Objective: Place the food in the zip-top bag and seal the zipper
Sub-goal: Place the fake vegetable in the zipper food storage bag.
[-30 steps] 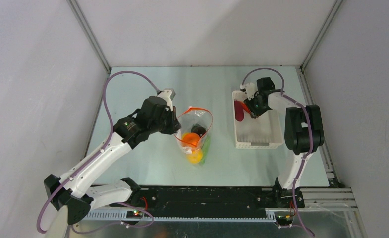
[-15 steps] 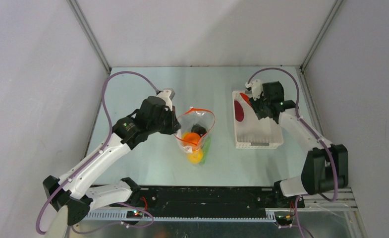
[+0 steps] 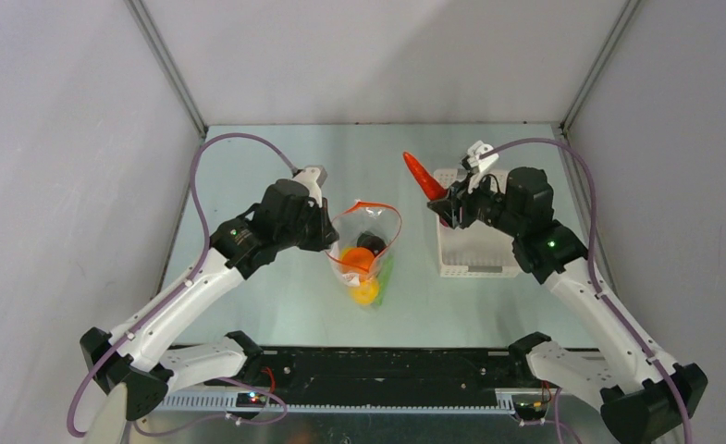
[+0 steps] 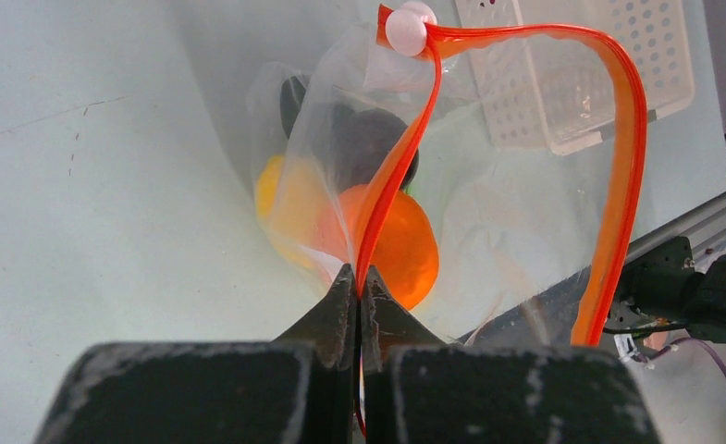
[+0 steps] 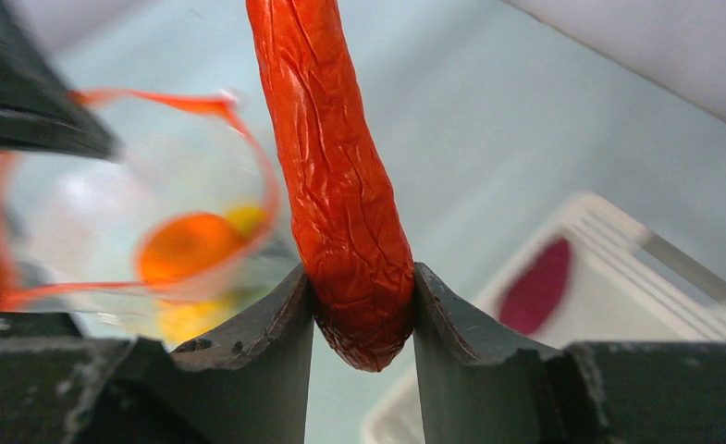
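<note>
The clear zip-top bag stands open at the table's middle, its orange-red zipper looping round the mouth. Inside lie an orange, a yellow lemon, a dark piece and a green piece. My left gripper is shut on the zipper at the near rim, holding the mouth up. My right gripper is shut on the blunt end of the red chili. The chili points up and left, in the air between basket and bag.
A white slotted basket stands to the right of the bag, under my right gripper. A purple piece lies in it. Grey walls close in the table on three sides.
My right arm has lifted the chili out of the basket and carried it left towards the bag. The left gripper and the bag have not moved.
</note>
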Available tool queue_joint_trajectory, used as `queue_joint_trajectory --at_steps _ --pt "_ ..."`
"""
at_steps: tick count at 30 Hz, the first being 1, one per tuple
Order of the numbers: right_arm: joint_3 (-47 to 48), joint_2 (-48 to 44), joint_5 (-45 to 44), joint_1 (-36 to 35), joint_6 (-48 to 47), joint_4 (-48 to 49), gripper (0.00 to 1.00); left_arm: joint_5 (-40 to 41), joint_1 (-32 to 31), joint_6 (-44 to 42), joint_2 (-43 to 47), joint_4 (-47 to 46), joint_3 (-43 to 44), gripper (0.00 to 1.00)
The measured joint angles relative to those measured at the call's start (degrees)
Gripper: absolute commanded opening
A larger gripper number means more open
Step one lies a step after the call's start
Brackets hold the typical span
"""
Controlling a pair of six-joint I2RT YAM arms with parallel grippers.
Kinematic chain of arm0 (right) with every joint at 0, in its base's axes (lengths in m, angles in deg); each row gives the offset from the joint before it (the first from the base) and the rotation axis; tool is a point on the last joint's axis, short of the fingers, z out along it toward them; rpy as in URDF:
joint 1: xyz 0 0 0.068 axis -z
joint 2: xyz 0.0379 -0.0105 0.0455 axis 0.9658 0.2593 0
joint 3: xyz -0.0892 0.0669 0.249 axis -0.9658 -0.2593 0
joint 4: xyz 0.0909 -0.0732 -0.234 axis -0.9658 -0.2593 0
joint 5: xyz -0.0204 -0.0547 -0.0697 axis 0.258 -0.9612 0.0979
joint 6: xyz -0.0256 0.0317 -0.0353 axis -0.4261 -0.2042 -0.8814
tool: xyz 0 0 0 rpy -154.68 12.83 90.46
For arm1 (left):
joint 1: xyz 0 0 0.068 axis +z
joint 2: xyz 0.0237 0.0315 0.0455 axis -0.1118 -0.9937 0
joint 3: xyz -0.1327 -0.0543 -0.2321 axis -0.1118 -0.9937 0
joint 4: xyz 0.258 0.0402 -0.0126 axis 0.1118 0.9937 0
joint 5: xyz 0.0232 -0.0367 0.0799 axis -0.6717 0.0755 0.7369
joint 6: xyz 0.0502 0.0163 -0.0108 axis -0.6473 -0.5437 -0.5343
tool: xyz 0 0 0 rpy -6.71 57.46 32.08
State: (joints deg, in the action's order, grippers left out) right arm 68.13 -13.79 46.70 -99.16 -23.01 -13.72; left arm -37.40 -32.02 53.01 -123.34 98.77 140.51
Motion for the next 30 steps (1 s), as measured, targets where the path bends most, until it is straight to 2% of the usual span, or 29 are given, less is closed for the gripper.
queue_joint_trajectory --at_steps 4,10,15,20,30 --pt "0.0 -1.1 9.8 -3.3 8.2 6.3 0.21 -0.7 0.0 0.0 0.0 0.0 0.0 0.00" --pt "0.0 0.4 14.0 -12.7 13.9 13.2 0.22 -0.9 0.0 0.0 0.0 0.0 0.0 0.00" --pt "0.0 5.1 10.9 -19.0 15.9 17.3 0.23 -0.9 0.0 0.0 0.0 0.0 0.0 0.00" --pt "0.0 10.3 4.9 -22.9 15.6 17.4 0.26 -0.8 0.0 0.0 0.2 0.0 0.0 0.00" --pt "0.0 14.0 -3.8 -24.9 10.7 11.2 0.39 -1.0 0.0 0.0 0.5 -0.1 0.0 0.00"
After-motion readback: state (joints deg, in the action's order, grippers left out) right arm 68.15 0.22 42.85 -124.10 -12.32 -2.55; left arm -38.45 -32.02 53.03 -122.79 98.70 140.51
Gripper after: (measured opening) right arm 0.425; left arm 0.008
